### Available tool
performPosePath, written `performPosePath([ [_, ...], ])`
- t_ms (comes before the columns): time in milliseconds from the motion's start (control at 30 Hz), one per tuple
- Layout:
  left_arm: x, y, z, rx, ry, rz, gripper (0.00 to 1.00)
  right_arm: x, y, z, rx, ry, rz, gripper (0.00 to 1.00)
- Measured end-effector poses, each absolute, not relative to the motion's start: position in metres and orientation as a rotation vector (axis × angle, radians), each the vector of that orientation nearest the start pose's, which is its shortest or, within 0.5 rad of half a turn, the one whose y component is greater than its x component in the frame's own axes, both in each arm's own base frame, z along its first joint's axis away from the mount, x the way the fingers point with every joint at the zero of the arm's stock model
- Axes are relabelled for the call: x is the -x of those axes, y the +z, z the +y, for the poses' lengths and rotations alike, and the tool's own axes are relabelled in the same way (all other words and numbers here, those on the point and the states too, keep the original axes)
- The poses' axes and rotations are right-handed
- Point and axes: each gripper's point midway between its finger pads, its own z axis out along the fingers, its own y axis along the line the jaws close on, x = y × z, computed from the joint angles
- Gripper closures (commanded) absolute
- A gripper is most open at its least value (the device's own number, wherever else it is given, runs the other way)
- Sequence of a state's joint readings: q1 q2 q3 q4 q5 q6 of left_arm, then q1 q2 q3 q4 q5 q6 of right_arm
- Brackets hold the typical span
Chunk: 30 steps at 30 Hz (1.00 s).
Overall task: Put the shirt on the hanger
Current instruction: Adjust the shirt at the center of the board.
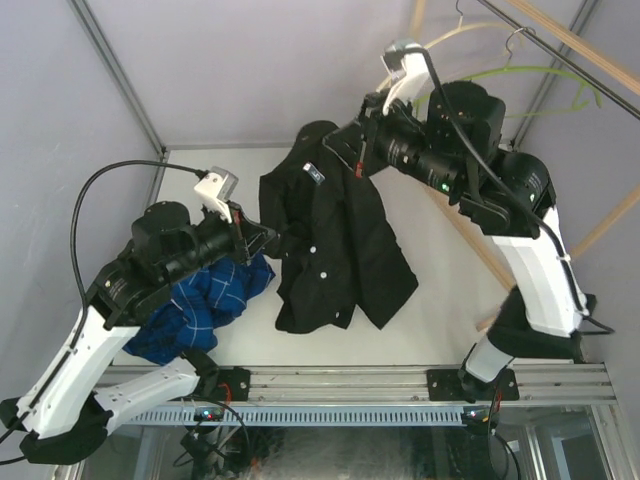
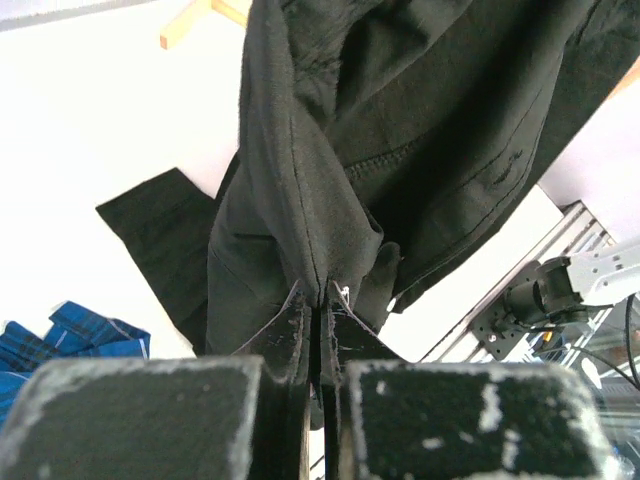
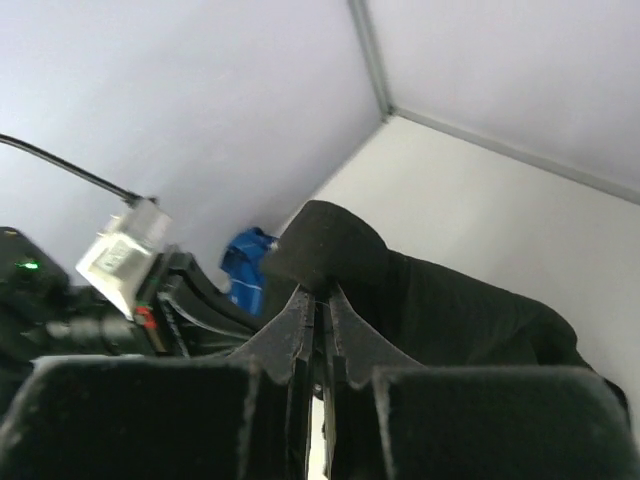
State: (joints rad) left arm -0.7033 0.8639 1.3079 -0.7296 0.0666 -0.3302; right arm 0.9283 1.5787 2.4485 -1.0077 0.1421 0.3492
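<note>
Top external view: plain black long-sleeved button-up shirt (image 1: 335,240) over white surface (image 1: 450,290), left fingers (image 2: 285,335) clenched on its 9 o'clock edge, right fingers (image 3: 350,335) clenched on its 12 o'clock end; thin lime-green hanger (image 1: 545,70) at 2 o'clock

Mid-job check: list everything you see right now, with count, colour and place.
shirt: one, black, held up over the table between both grippers
plaid shirt: one, blue, bunched under the left arm
hanger: one, lime green, hanging far right
second hanger: one, cream, beside the green one
rail: one, dark grey metal, far right
table: one, white
left gripper: one, black, shut on the shirt
right gripper: one, black, shut on the shirt
</note>
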Motion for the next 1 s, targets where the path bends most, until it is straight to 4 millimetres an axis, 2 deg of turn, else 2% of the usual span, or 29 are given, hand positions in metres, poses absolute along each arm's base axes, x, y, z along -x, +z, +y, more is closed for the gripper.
performPosePath([
  [67,-0.189,0.372,-0.193,-0.401,-0.778,1.861,1.0,-0.232,0.547,0.307,0.436,0.891,1.692,1.0],
  [133,-0.185,0.378,-0.191,-0.399,-0.789,1.836,1.0,-0.223,0.55,0.315,0.482,0.961,1.683,1.0],
  [333,-0.167,0.403,-0.176,-0.386,-0.824,1.73,1.0,-0.188,0.544,0.341,0.637,1.177,1.701,1.0],
  [433,-0.158,0.415,-0.166,-0.369,-0.829,1.679,1.0,-0.184,0.536,0.348,0.677,1.218,1.718,1.0],
  [500,-0.155,0.42,-0.162,-0.36,-0.83,1.66,1.0,-0.184,0.518,0.347,0.686,1.218,1.763,1.0],
  [567,-0.156,0.418,-0.163,-0.362,-0.829,1.668,1.0,-0.191,0.485,0.337,0.66,1.189,1.842,1.0],
  [633,-0.161,0.409,-0.169,-0.372,-0.827,1.695,1.0,-0.2,0.435,0.319,0.597,1.139,1.947,1.0],
  [700,-0.167,0.391,-0.176,-0.386,-0.823,1.742,1.0,-0.21,0.374,0.294,0.502,1.055,2.086,1.0],
  [767,-0.175,0.356,-0.189,-0.413,-0.819,1.833,1.0,-0.217,0.312,0.267,0.393,0.963,2.217,1.0],
  [867,-0.181,0.299,-0.205,-0.452,-0.814,1.994,1.0,-0.216,0.24,0.233,0.254,0.847,2.354,0.88],
  [933,-0.182,0.267,-0.213,-0.476,-0.805,2.087,1.0,-0.211,0.205,0.217,0.187,0.8,2.415,0.76],
  [1000,-0.181,0.234,-0.218,-0.494,-0.788,2.185,1.0,-0.205,0.183,0.211,0.157,0.794,2.434,0.66],
])
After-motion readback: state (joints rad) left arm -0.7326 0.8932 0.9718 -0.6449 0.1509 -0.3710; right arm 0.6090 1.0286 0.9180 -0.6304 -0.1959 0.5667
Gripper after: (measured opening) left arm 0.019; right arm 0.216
